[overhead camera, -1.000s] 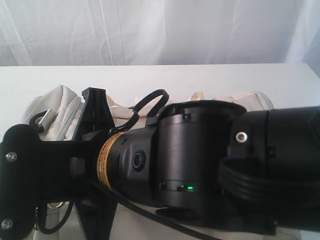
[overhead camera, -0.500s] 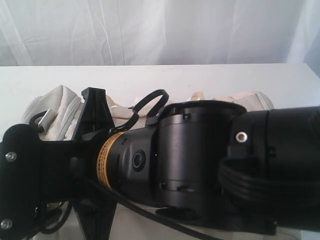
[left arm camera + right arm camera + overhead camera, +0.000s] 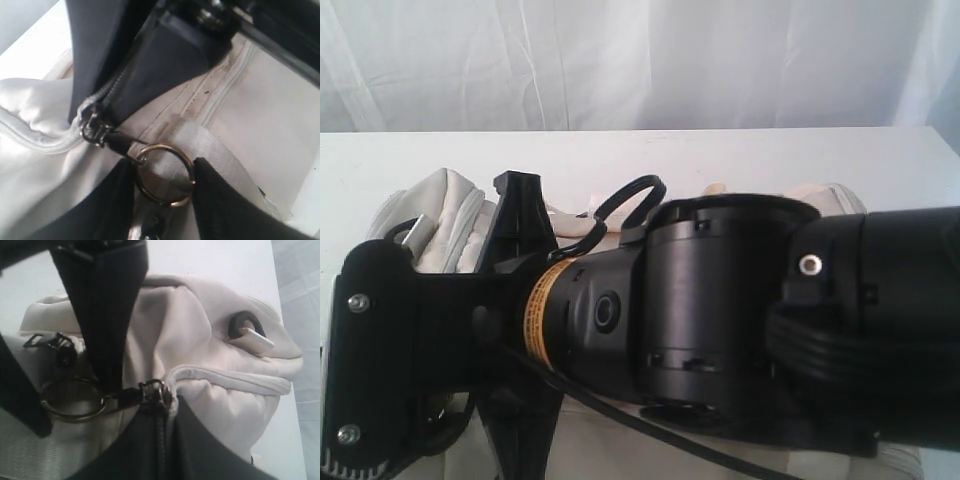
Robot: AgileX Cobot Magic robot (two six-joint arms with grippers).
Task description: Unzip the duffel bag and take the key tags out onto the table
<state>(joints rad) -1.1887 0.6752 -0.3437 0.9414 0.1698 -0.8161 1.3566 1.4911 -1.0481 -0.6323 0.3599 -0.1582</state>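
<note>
**1. Arm** (image 3: 720, 310). Black, nearest the exterior camera. It fills the lower part of that view and hides most of what lies behind it. It carries 1 yellow label band (image 3: 542, 312), with print too blurred to read. A black cable (image 3: 620, 418) trails below.

**2. Left claw** (image 3: 164, 169). 2 dark fingers (image 3: 107, 205) are spread, 1 on each side of item 3. Whether they touch it cannot be told.

**3. Pull ring** (image 3: 167, 202). 1 metal ring sticking out between the left claw's fingers, linked by a short dark tab to the slider.

**4. Slider** (image 3: 92, 127). Metal, at the end of the grey zip piping (image 3: 230, 376), between the 2 claws.

**5. Right claw** (image 3: 167, 407). Its fingers are pressed together, pinching the bag's zip edge just beside the slider.

**6. Strap** (image 3: 212, 150). Pale grey webbing stitched to the bag, running under the pull ring.

**7. Bag** (image 3: 445, 215). Cream-white fabric, crumpled at 1 end, lying on the tabletop behind the arm. In the exterior view only its top edge, left end and lower front show.

**8. Strap ring** (image 3: 245, 324). 1 black ring with a pale tab through it, on the bag's end panel.

**9. Tabletop** (image 3: 740, 160). Plain white and wide, running past the bag to the far edge.

**10. Curtain** (image 3: 620, 60). White, hanging in folds across the whole back of the room.
</note>
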